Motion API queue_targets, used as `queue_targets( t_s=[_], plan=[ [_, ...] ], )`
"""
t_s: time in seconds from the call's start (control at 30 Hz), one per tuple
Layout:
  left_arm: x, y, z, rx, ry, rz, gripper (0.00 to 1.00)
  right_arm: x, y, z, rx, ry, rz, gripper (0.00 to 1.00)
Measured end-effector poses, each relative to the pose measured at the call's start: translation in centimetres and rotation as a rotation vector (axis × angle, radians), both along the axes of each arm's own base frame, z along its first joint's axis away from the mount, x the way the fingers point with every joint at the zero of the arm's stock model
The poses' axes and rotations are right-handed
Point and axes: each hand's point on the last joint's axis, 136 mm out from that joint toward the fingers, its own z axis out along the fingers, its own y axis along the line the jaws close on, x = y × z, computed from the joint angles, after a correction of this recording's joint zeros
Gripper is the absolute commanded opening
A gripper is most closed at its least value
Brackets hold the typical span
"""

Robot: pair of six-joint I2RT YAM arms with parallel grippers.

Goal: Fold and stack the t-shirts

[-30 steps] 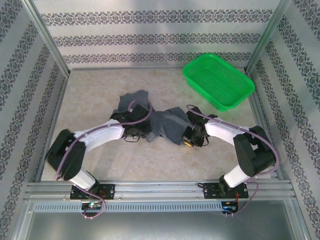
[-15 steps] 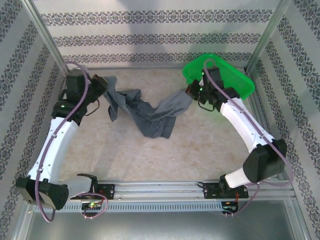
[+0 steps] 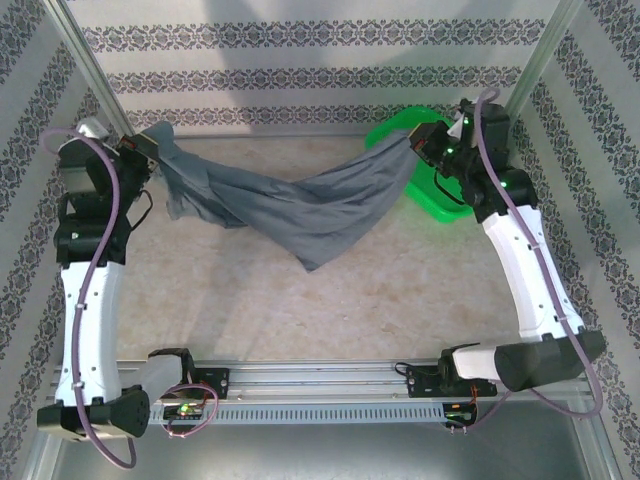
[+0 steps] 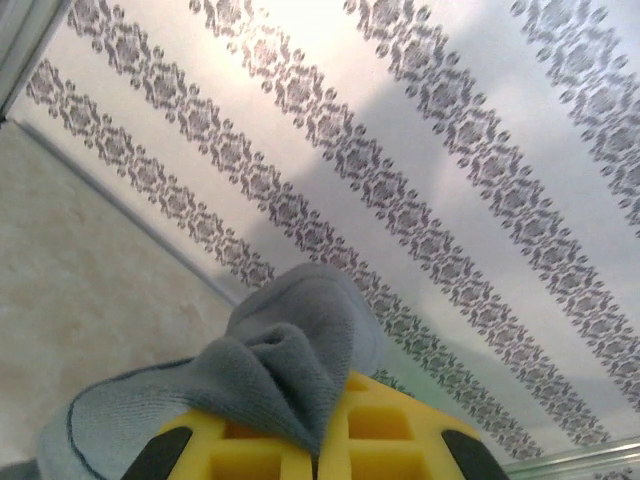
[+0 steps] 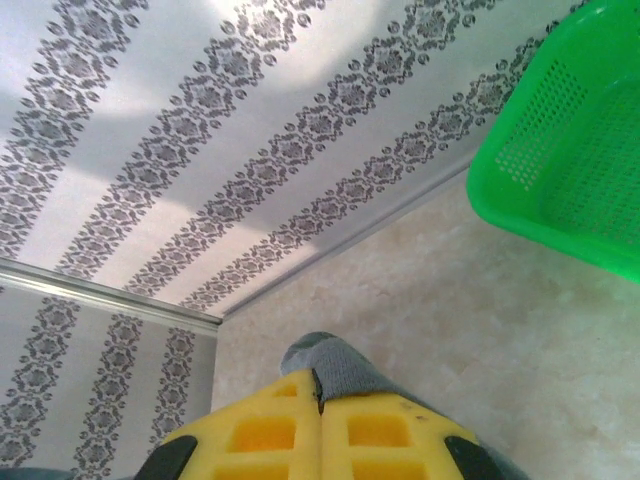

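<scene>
Jaws pinched shut on the t-shirt (image 3: 300,205): left gripper (image 3: 148,148) upper left, right gripper (image 3: 422,140) upper right. Both arms stretch wide apart.

In the top view the right arm (image 3: 520,250) and the hanging shirt (image 3: 300,205) cover much of the basket (image 3: 437,198), which the right wrist view also crops at its edge. The shirt's bunched folds make sleeves and collar hard to tell. The left fingers (image 4: 385,435) and right fingers (image 5: 260,440) are cut off at the bottom edge, and most of the cloth pinched between them is hidden.

free: near tabletop (image 3: 300,320) | blocked: t-shirt (image 3: 310,215) strung mid-air, basket (image 3: 440,203) far right
</scene>
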Motion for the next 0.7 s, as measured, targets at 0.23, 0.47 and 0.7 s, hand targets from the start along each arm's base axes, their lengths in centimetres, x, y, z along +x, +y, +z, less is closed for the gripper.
queue_targets(
  t_s=[0.23, 0.47, 0.7],
  plan=[
    [-0.9, 0.5, 0.6, 0.001, -0.017, 0.015, 0.00, -2.5, -0.6, 0.2, 0.005, -0.018, -0.003, 0.00],
    [0.2, 0.7, -0.5, -0.005, 0.016, 0.014, 0.00, -0.3, -0.1, -3.3, 0.000, 0.076, 0.013, 0.00],
    [2.4, 1.5, -6.0, -0.024, 0.149, 0.035, 0.00, 3.8, 0.9, -11.9, -0.019, 0.284, 0.033, 0.11]
  ],
)
